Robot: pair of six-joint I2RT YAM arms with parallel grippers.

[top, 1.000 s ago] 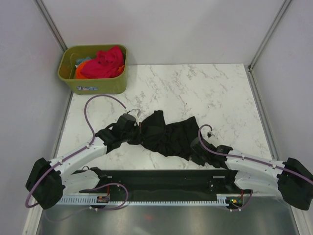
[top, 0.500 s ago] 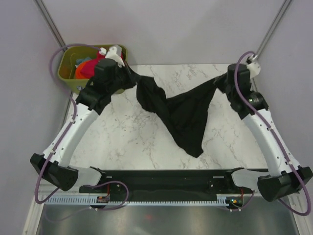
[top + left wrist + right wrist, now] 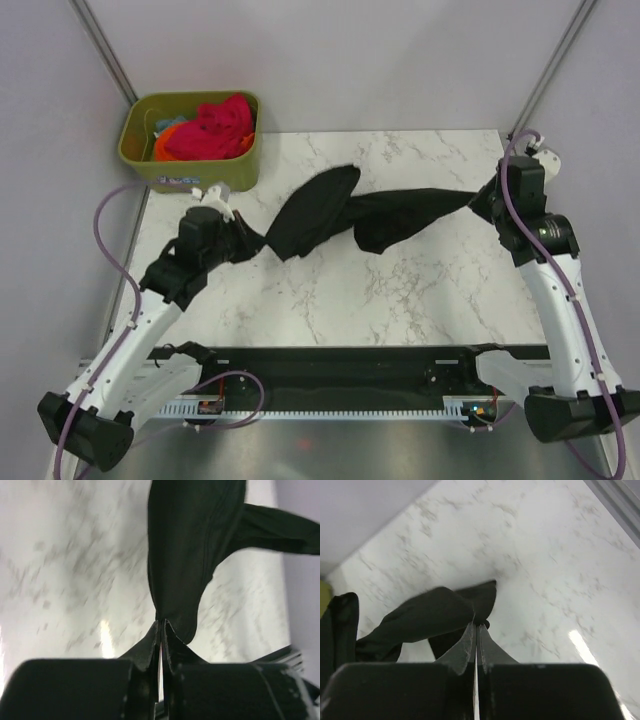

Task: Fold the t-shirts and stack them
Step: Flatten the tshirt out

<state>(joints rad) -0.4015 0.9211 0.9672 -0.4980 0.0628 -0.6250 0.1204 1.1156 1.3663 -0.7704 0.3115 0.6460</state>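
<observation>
One black tee (image 3: 340, 212): soft matte cloth, drawn into a long twisted band across the far half of the table (image 3: 400, 300). It bunches into a rounded lobe left of centre and a flatter fold at centre, then narrows to a rope at each end. Whether the sagging middle touches the tabletop cannot be told.

Left gripper (image 3: 243, 238): black fingers pressed together on a thin pinch of the tee's left end. In the wrist view (image 3: 161, 630) the cloth fans upward from the pinch, and the marble behind is streaked with blur.

Right gripper (image 3: 487, 200): clamped likewise on the right end, near the table's right edge. In its wrist view (image 3: 476, 629) a small flap of cloth (image 3: 482, 597) stands just past the fingertips. Which part of the garment either gripper holds is hidden in the folds.

Table: white marble pattern with grey veins, glossy, with glare spots.

Bin (image 3: 215, 172): olive-green plastic, rectangular with rounded corners, at the far left corner, well apart from the black tee. It holds a crumpled pink-red tee (image 3: 212, 128) on top, an orange tee (image 3: 163, 148) mostly buried, and a sliver of teal tee (image 3: 172, 124).
</observation>
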